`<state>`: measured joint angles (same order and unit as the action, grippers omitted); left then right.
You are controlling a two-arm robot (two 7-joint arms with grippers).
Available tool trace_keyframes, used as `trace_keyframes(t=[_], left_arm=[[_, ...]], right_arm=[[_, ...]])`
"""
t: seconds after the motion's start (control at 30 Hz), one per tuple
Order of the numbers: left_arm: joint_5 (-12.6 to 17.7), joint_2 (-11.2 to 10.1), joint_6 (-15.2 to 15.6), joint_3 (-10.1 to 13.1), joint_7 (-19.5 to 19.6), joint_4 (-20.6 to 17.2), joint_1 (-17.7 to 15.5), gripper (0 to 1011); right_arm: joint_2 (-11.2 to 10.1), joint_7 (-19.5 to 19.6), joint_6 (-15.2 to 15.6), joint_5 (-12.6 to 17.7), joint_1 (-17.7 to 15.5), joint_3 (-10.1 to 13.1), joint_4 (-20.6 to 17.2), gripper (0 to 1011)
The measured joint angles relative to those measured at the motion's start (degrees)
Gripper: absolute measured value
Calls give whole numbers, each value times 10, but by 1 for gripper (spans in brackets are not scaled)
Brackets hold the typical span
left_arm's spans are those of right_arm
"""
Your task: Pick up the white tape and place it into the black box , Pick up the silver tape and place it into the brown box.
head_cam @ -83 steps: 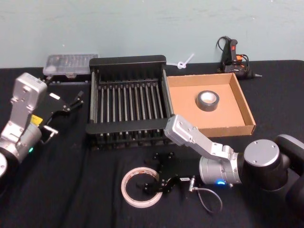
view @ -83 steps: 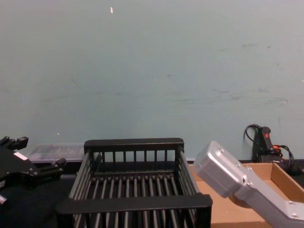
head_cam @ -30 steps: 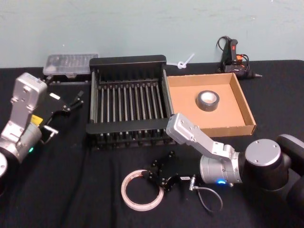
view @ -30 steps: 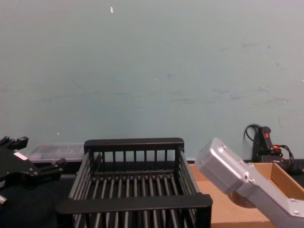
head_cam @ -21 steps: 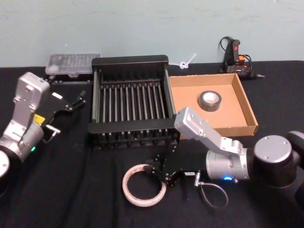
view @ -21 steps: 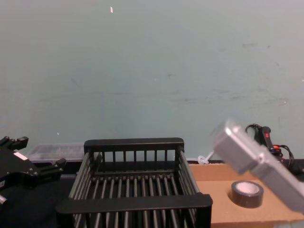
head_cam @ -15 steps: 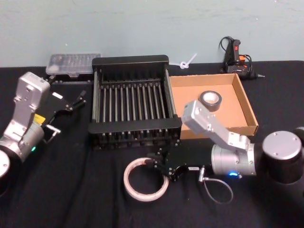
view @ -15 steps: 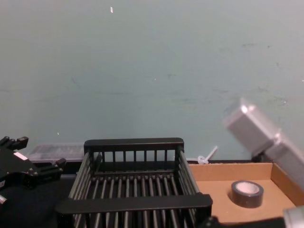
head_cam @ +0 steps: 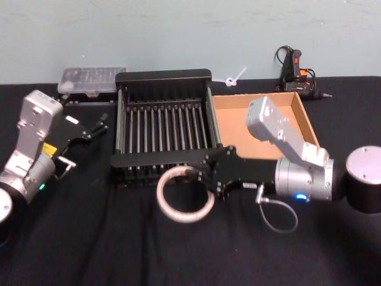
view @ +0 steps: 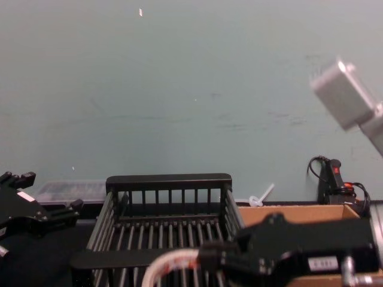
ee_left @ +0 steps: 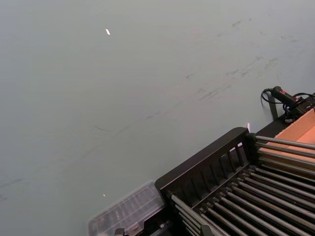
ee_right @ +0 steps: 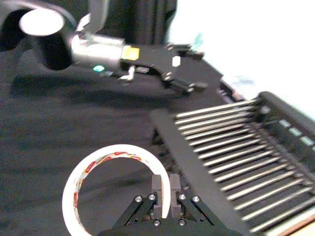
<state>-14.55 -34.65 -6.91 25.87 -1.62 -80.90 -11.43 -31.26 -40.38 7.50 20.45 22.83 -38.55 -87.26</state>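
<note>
The white tape (head_cam: pixel 171 209), a wide ring with red marks, hangs off the table just in front of the black box (head_cam: pixel 162 75). My right gripper (head_cam: pixel 194 175) is shut on its rim. In the right wrist view the two fingers (ee_right: pixel 158 189) pinch the white tape (ee_right: pixel 80 178) beside the crate's front rim (ee_right: pixel 197 167). The chest view has the tape (view: pixel 160 263) and right gripper (view: pixel 207 260) low before the black box (view: pixel 169 179). The brown box (head_cam: pixel 310 132) lies right of the crate. The silver tape is hidden behind my right arm. My left gripper (head_cam: pixel 91 127) rests open left of the crate.
A clear plastic case (head_cam: pixel 92 77) sits behind the crate's left corner. A white zip tie (head_cam: pixel 233 77) and a glue gun (head_cam: pixel 294 69) lie along the back edge. A cable loop (head_cam: pixel 277 215) hangs from my right wrist. Black cloth covers the table.
My right gripper has lifted the white tape off the table and carried it up toward the black box's front rim. The right arm now covers the silver tape. The left arm is still.
</note>
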Motion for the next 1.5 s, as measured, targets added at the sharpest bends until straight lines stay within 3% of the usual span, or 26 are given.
trace_keyframes(t=[0.27, 0.57, 1.1, 1.5], left_arm=[[0, 0, 0, 0, 0, 0, 0, 1001], [0, 0, 0, 0, 0, 0, 0, 1001], [0, 0, 0, 0, 0, 0, 0, 1001], [0, 0, 0, 0, 0, 0, 0, 1001]], right_arm=[[19, 41, 11, -1, 17, 17, 9, 99], [60, 83, 21, -15, 50, 32, 55, 99], [174, 160, 48, -69, 138, 43, 221, 99], [225, 164, 55, -92, 176, 41, 312, 99]])
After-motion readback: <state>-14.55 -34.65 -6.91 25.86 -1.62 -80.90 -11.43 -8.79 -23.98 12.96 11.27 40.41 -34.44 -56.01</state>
